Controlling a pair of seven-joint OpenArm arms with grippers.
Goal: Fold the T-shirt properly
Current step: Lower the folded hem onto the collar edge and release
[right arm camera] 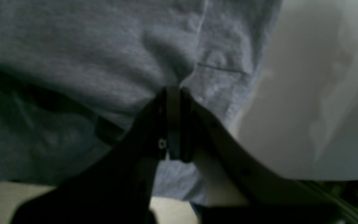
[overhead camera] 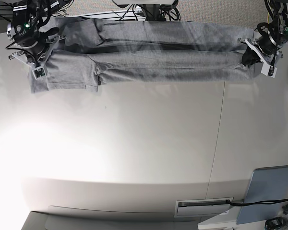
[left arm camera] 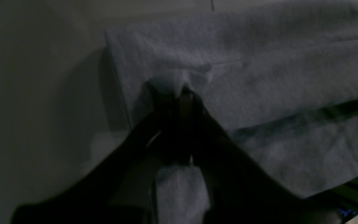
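The heather-grey T-shirt (overhead camera: 158,62) lies stretched in a long band across the far side of the white table (overhead camera: 144,143), folded lengthwise, with a sleeve at the left end. My left gripper (overhead camera: 248,57) pinches the shirt's right end. In the left wrist view the left gripper (left arm camera: 180,90) is shut on a bunched fold of the shirt (left arm camera: 259,71). My right gripper (overhead camera: 42,56) holds the left end near the sleeve. In the right wrist view the right gripper (right arm camera: 174,89) is shut on the fabric (right arm camera: 89,56). No lettering shows.
A grey-blue flat panel (overhead camera: 271,194) lies at the near right corner, next to a white slotted box (overhead camera: 204,207) with a cable. Cables and arm bases (overhead camera: 144,7) crowd the far edge. A seam (overhead camera: 220,139) runs across the table on the right.
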